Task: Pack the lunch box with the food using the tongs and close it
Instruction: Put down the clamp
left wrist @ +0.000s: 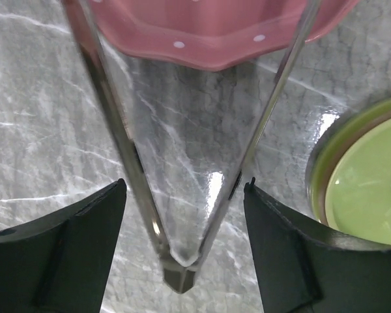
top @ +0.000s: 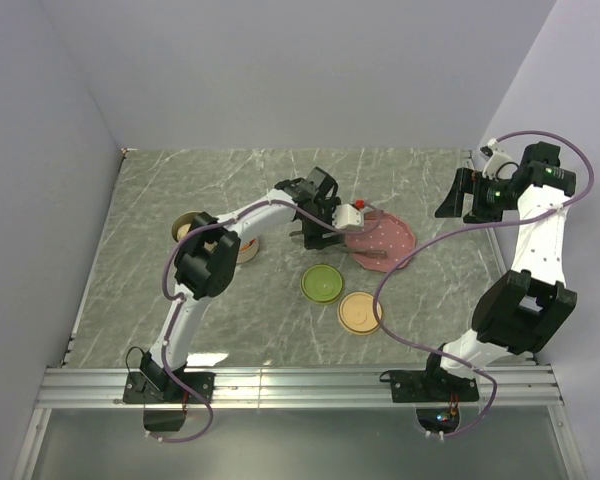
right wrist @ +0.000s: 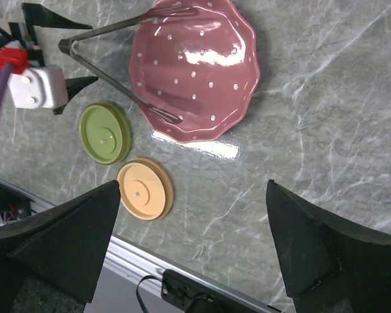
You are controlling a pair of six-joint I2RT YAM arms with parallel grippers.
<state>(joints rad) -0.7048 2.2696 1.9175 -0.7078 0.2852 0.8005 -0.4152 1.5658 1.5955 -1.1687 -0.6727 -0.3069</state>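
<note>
Left gripper [left wrist: 184, 189]: fingers parted wide, with the tongs [left wrist: 180, 272] between them, gripped close to the hinge. The right fingertip touches the right tong arm. The left tong arm lies against or just beside the left finger; contact on that side is not certain.

Tongs: spread in an open V, hinge toward the wrist and tips pointing away. In the right wrist view one tip lies over the far rim of the plate [right wrist: 202, 72] and the other over its near rim, with the bowl between them. Cannot tell whether the tips rest on the plate.

Plate: pink with white dots, sitting on the table [right wrist: 326, 98], just right of the left gripper in the top view.

Green lid [right wrist: 105, 133]: flat on the table near the plate, toward the arm bases. Tan lid [right wrist: 144, 189]: just beside the green one, closer still to the bases.

Pots [top: 187, 226]: at the left of the table, partly hidden behind the left arm; contents not readable.

Right gripper [right wrist: 194, 195]: jaws fully spread, holding nothing, raised near the table's right edge and well apart from the plate.
</note>
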